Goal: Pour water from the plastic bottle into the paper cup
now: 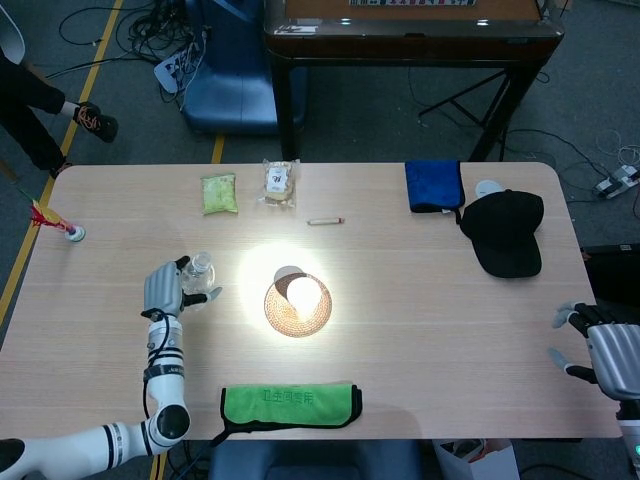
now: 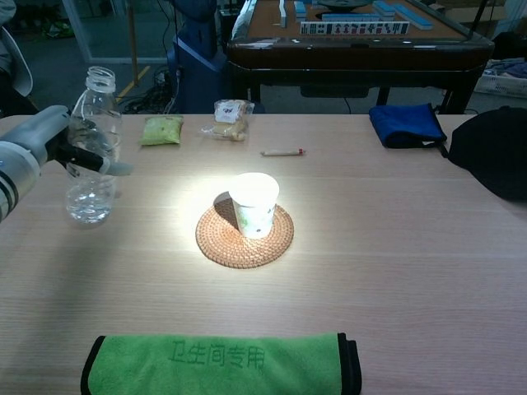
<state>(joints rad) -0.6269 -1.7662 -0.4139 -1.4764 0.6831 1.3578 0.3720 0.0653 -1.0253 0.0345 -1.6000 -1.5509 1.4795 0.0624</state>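
A clear plastic bottle (image 2: 90, 156) without a cap stands upright at the left of the table, a little water in its bottom. My left hand (image 2: 45, 136) grips it around the middle; from above the left hand (image 1: 165, 290) and bottle (image 1: 200, 267) show well left of the cup. The white paper cup (image 2: 254, 204) sits upright on a round woven coaster (image 2: 222, 243) under a bright light patch. My right hand (image 1: 600, 348) hangs at the table's right front corner, its fingers spread and holding nothing.
A green towel (image 2: 218, 360) lies along the front edge. Two snack packets (image 1: 219, 192) and a small stick (image 1: 325, 220) lie behind the cup. A blue cloth (image 1: 434, 186) and a black cap (image 1: 505, 232) sit at the back right.
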